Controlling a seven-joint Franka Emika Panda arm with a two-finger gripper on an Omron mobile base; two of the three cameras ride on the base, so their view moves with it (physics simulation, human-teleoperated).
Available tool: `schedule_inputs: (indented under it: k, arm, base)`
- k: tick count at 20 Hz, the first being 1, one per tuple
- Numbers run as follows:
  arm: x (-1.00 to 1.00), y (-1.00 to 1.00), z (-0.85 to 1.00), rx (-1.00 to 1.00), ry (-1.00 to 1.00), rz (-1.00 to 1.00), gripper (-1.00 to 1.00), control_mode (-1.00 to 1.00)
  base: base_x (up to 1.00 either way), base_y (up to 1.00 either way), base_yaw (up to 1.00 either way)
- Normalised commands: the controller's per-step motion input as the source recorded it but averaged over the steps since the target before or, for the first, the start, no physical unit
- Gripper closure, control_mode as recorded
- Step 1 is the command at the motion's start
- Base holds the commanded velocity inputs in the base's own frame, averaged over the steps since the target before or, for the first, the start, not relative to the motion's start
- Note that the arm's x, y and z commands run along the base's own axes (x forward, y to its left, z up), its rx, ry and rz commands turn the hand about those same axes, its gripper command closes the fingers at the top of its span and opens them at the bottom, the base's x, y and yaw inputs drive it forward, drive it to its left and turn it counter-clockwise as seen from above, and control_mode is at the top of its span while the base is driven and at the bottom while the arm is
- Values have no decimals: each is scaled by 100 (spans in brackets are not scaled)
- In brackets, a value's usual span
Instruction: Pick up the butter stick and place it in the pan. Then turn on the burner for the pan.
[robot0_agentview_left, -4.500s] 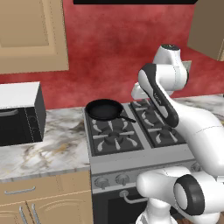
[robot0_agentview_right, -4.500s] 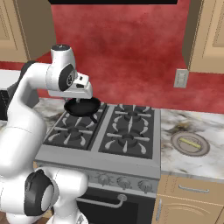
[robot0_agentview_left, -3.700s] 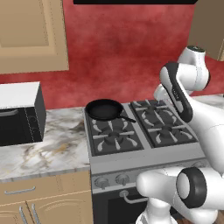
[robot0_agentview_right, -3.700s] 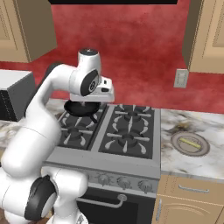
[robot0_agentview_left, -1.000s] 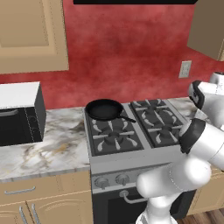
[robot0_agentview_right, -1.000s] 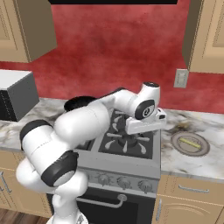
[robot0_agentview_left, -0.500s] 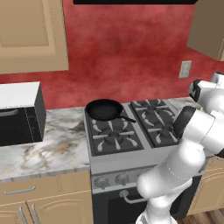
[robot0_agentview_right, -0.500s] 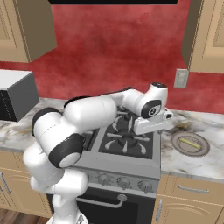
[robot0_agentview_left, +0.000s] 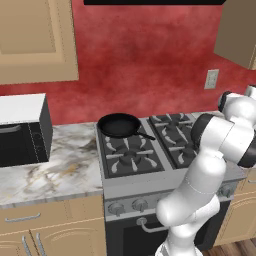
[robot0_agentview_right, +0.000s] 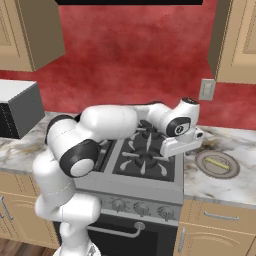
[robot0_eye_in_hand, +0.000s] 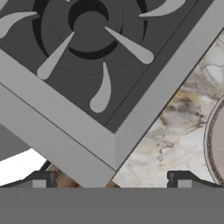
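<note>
All three pictures are evenly and fairly brightly lit by soft, diffuse rendered light with no visible lamp; shadows are faint, the darkest patch lying under the wall cabinet (robot0_agentview_right: 30, 30) at ten o'clock in the right base view. The white arm (robot0_agentview_right: 107, 122) carries a mild sheen along its upper curves, and the red wall (robot0_agentview_left: 145, 60) looks mottled, without glare. Edges are sharp with no motion blur or lens distortion, though the marble surface (robot0_eye_in_hand: 175, 131) in the hand view looks slightly soft and coarse up close.

Glossy white arm (robot0_agentview_right: 105, 122), dark joints
</note>
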Motion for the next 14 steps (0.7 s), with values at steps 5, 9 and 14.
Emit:
schedule_inputs:
  k: [5,9,14]
  arm:
    - [0,-1,-6,0,0,3,-100,-100]
    - [3,-5,-4,0,0,0,-100,-100]
    - [10,-15,-12,0,0,3,-100,-100]
  base:
    - [0,0,0]
    - [0,0,0]
    - [0,0,0]
